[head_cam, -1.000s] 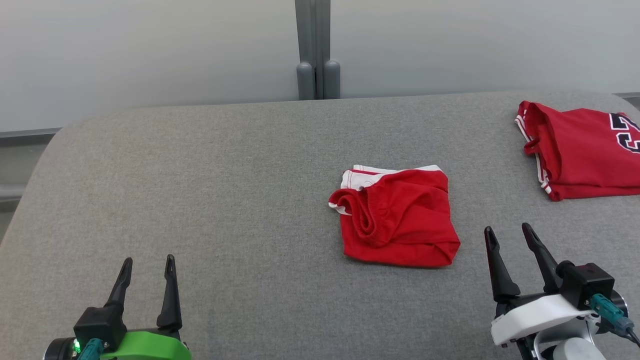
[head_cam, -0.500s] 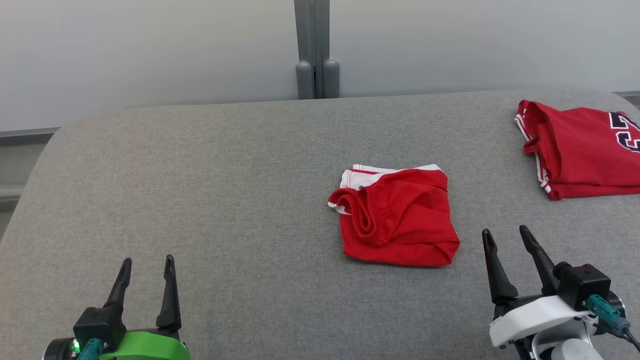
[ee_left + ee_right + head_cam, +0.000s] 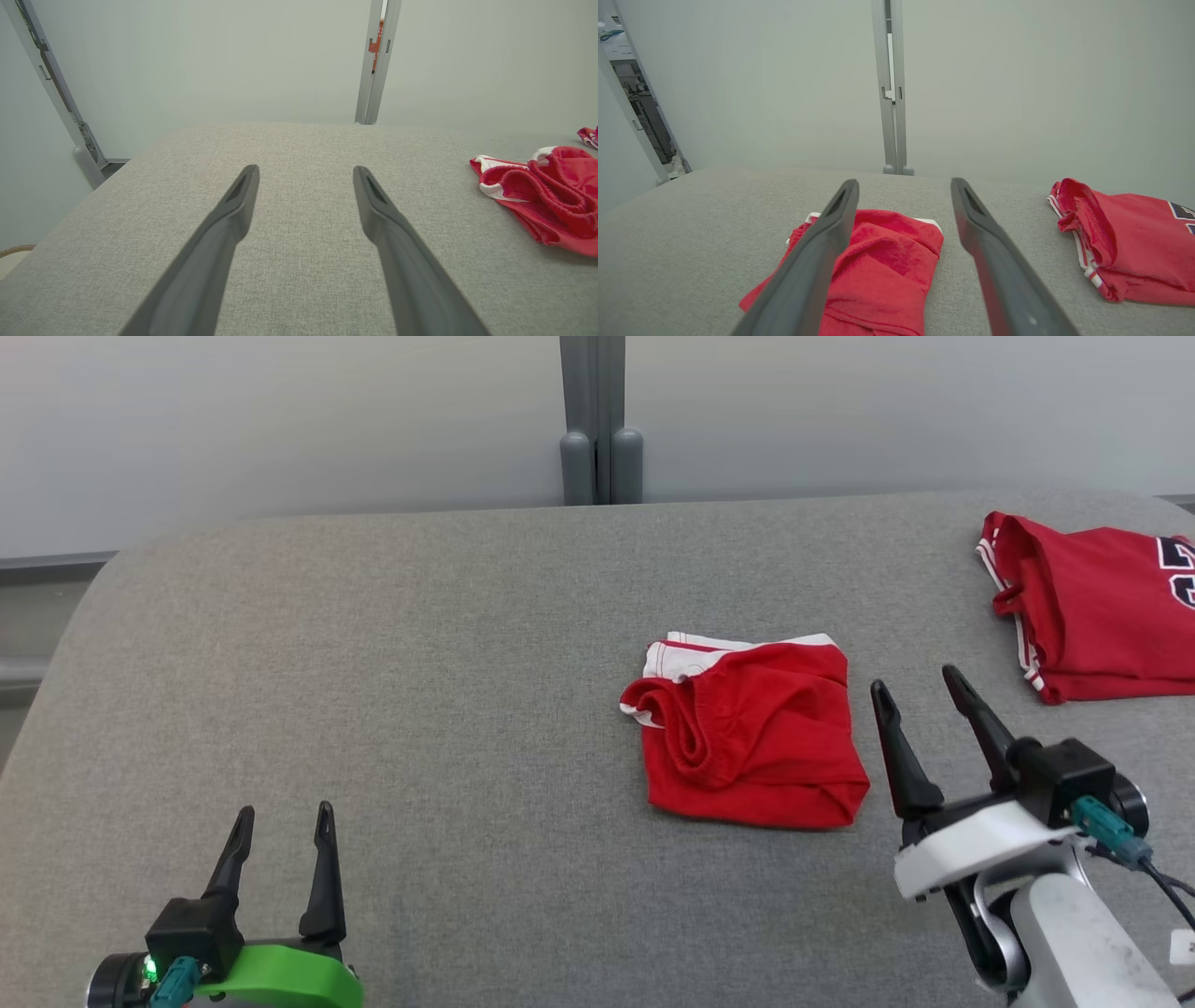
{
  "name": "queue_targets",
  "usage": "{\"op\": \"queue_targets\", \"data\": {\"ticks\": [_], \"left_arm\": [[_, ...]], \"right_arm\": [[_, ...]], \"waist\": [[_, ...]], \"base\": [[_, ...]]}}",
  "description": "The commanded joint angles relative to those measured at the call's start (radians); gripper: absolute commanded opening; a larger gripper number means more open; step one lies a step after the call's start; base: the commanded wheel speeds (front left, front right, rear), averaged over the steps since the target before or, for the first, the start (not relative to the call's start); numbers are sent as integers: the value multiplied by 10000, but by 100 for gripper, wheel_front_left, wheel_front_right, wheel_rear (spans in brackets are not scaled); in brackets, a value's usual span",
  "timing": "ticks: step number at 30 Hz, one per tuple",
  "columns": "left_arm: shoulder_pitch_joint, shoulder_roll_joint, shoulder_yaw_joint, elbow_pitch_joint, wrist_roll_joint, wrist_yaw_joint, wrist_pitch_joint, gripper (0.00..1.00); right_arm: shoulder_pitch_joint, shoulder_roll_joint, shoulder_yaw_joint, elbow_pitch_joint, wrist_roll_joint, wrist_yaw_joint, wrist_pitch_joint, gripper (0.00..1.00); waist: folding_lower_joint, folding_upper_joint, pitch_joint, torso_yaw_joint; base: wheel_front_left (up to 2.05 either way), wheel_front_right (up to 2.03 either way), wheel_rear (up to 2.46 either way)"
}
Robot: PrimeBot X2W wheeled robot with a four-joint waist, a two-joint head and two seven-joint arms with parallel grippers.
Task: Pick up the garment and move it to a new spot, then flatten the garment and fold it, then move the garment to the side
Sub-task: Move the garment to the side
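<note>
right gripper (image 3: 914, 679): fingers spread wide, empty, just right of red shorts (image 3: 756, 747)
left gripper (image 3: 285, 808): fingers wide, empty, well apart from them
red shorts: folded, mid grey table (image 3: 420, 663)
red jersey (image 3: 1092, 616): table's far right

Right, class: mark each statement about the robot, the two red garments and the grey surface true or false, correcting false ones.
1. The bunched red garment lies on the grey surface. True.
2. On the right gripper, the jaws are shut on that garment. False: they stand open and empty beside it.
3. A red jersey lies at the surface's far right. True.
4. The left gripper is nearer the bunched garment than the right one. False: the right gripper is nearer.
</note>
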Motion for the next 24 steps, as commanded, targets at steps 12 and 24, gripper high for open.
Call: {"op": "queue_targets", "data": {"ticks": [12,24], "left_arm": [[-721,9,-319,-7,-16,-6,-28,100],[-1292,4,-643,6,-212,143,-28,100]], "right_arm": [[-2565,-426,514,2469,-78,-4,114,100],[-3504,-204,357,5830,432,-4,72,100]], "waist": [[0,-1,1079,535],[0,-1,1791,835]], "base": [[0,0,0],[0,0,0]]}}
